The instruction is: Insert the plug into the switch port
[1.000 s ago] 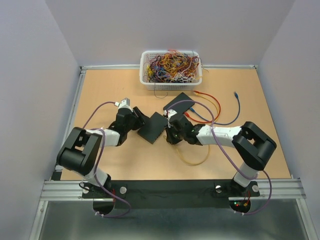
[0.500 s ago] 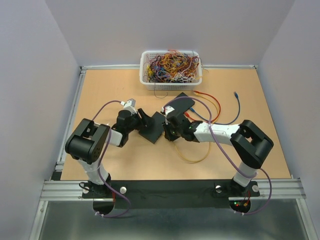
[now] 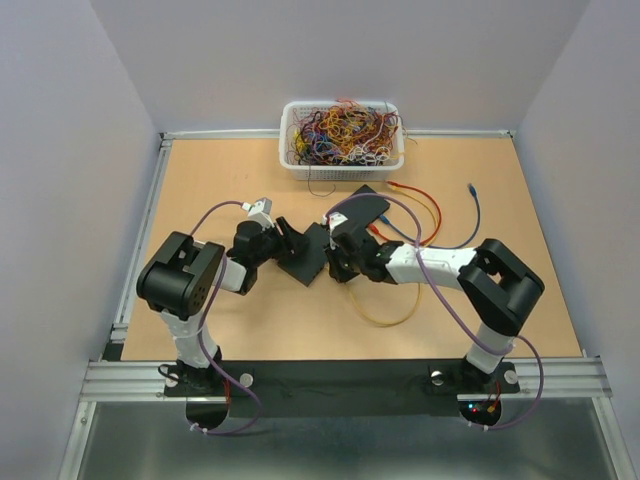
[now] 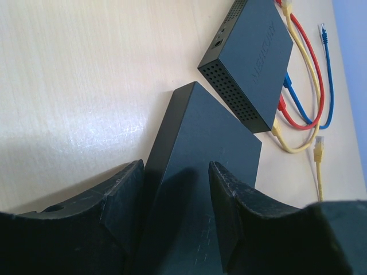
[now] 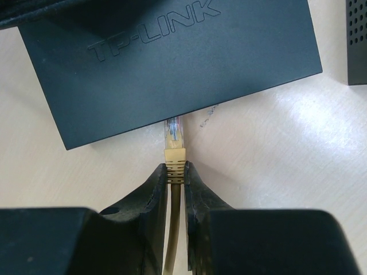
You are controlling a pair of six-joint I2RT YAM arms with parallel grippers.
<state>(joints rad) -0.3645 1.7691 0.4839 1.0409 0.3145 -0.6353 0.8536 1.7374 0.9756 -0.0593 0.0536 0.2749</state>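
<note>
**A:** Right wrist cam: the right gripper [image 5: 175, 172] is clamped on the yellow plug [image 5: 174, 137], just behind its clear tip. The tip sits right at the near edge of the TP-LINK switch [image 5: 172, 63]. Can't see the port itself.

**B:** And the left gripper [image 4: 175, 195]?

**A:** Its fingers [image 4: 123, 197] straddle a corner of that switch, but I can't tell if they're actually squeezing. A second black box [image 4: 252, 57] sits just past it, with loose cables [image 4: 304, 86] alongside.

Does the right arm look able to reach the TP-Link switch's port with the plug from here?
Probably yes: the right gripper holds the yellow plug with its tip at the switch edge, nothing between them. The port itself is hidden from view.
</note>
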